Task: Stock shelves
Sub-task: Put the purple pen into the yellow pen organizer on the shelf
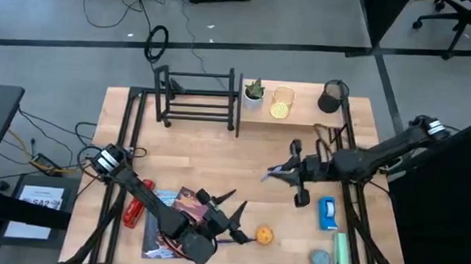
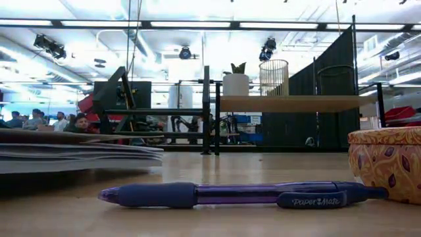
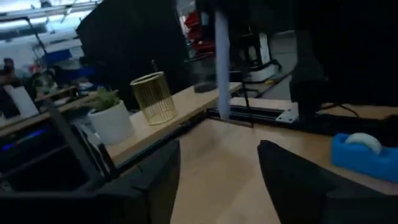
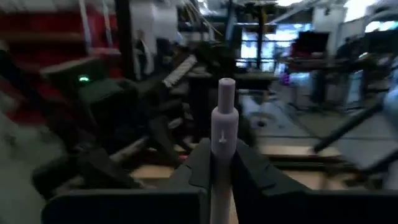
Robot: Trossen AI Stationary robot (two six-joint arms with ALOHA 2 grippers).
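My right tool (image 1: 275, 174) hangs over the middle of the desk (image 1: 218, 151), clamped on a pale lavender marker (image 4: 222, 127) that stands up between its fingers in the right wrist view. My left tool (image 1: 239, 206) sits low near the front edge with its fingers spread wide and nothing between them, just beside an orange patterned round box. At the back, the black rack (image 1: 198, 99) stands bare, and the wooden plank shelf (image 1: 302, 111) next to it carries a small potted plant (image 1: 254, 92), a gold wire cup (image 1: 281, 103) and a black mesh cup (image 1: 332, 96). Around my arms I see a red item (image 1: 133, 212) and a stack of magazines (image 1: 169, 218) under the left arm, and a blue tape dispenser (image 1: 328, 213), a green item (image 1: 341, 250) and a round tin (image 1: 320, 257) on the right. A purple pen (image 2: 243, 194) lies at the front edge.
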